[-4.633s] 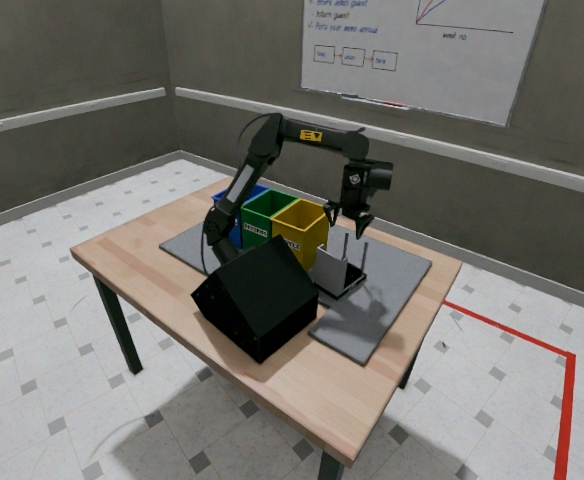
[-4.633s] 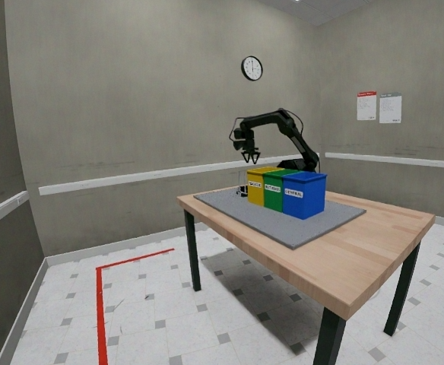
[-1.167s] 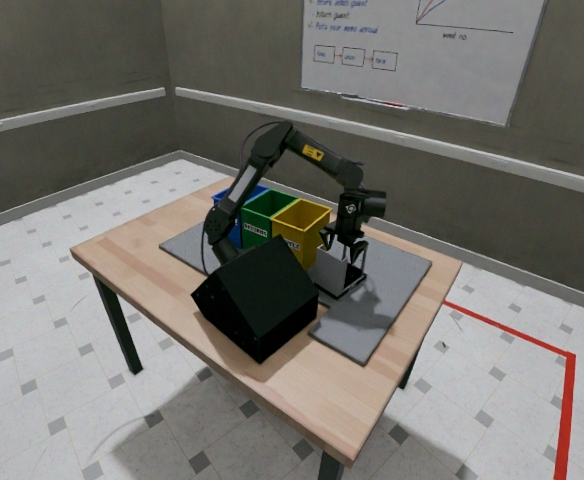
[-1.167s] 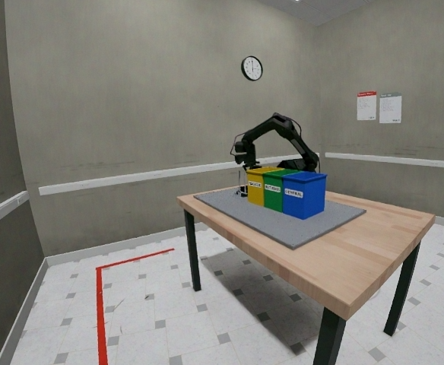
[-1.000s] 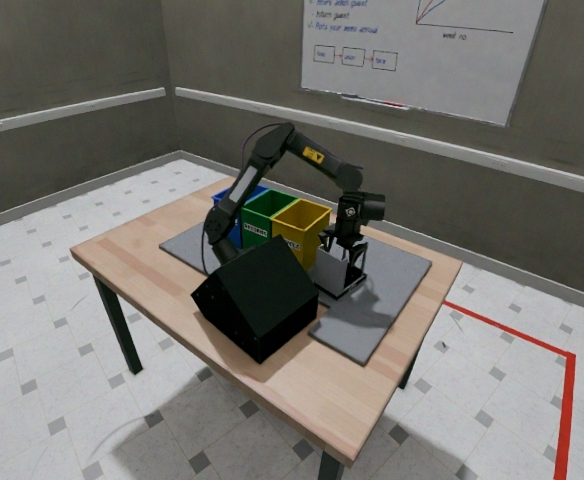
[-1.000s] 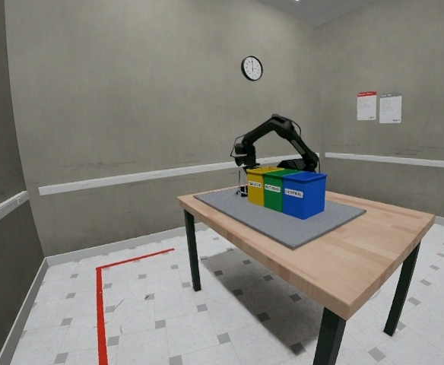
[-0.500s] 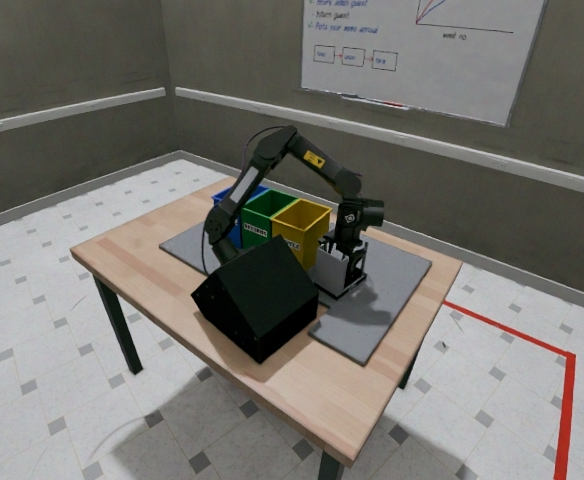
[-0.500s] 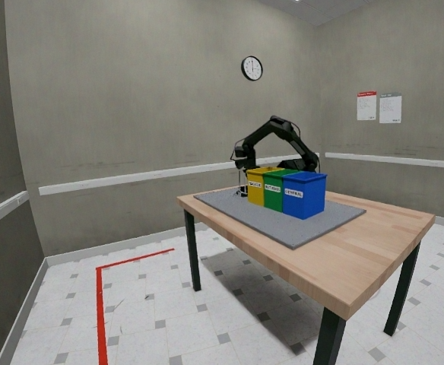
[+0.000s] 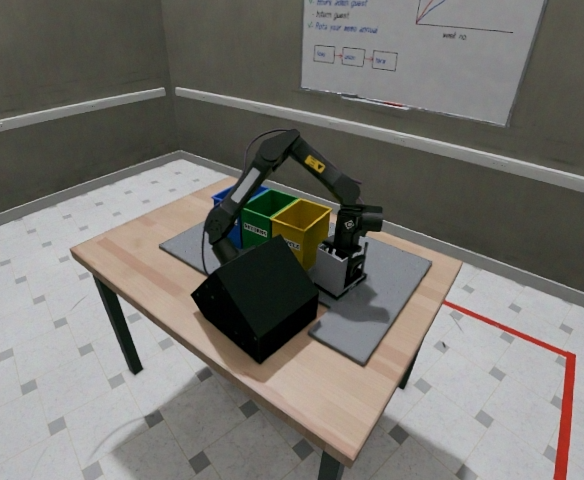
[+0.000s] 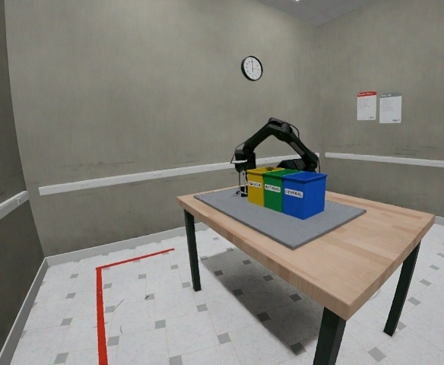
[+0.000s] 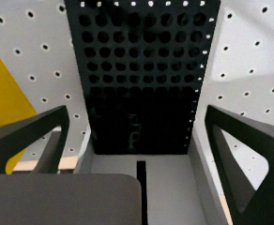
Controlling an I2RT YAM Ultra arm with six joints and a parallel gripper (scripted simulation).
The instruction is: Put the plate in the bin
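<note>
Above the grey stack rack K1 (image 11: 200, 187), empty wide-open jaws should be centred astride the black 96-well plate (image 11: 142, 80) before being closed

On the surface (image 9: 333, 392) lies a mat (image 9: 385, 289). Three bins stand on it in a touching row, RETURNS (image 9: 261, 217) in the middle. Rack K1 (image 9: 331, 268) sits just beside the end bin (image 9: 302, 227). My pincer (image 11: 139, 141) hangs above K1, over the upper plate (image 11: 142, 84).

three bins (image 10: 272, 191), one rack (image 9: 331, 268), two plates (image 11: 142, 80)
</note>
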